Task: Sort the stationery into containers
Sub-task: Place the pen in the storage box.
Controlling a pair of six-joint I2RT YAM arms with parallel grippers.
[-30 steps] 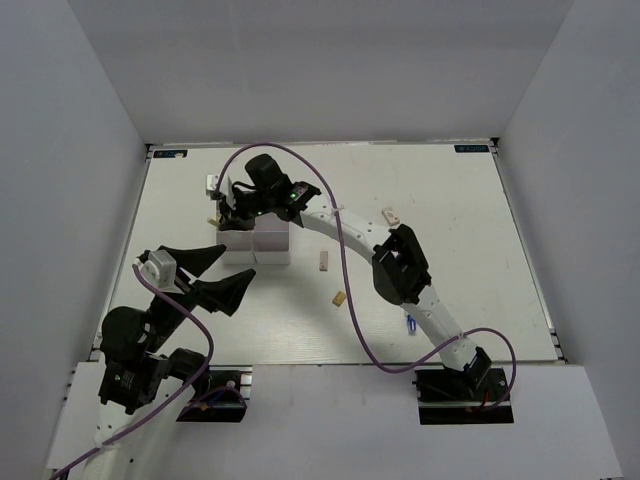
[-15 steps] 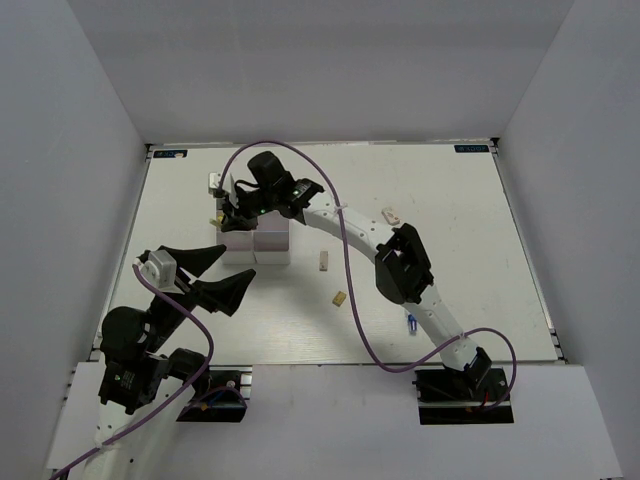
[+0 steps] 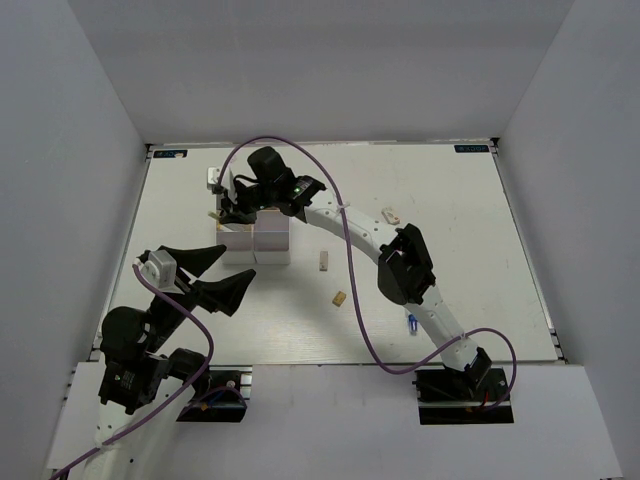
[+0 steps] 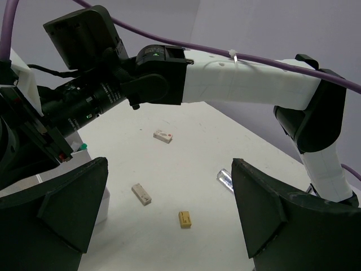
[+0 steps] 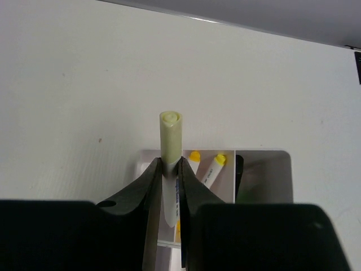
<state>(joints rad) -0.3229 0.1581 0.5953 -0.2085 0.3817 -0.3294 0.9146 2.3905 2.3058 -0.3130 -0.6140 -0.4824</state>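
- pen [image 5: 170, 132] is pinched in your right gripper [image 5: 167, 169] over the organizer box [image 5: 262, 164], at the cell holding yellow-capped pens [image 5: 210, 169]; looks like sorting like with like.
- left gripper [image 4: 169, 203] gapes wide, holds nothing, parked aside.

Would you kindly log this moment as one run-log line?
right pincer: shut on pen, over box | left pincer: open, empty | erasers: unsorted

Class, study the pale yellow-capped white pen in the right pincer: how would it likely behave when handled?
The pale yellow-capped white pen is probably stiff: it stays straight while pinched in the right pincer. Its round barrel would likely roll on the flat white table. Slim, so probably light.
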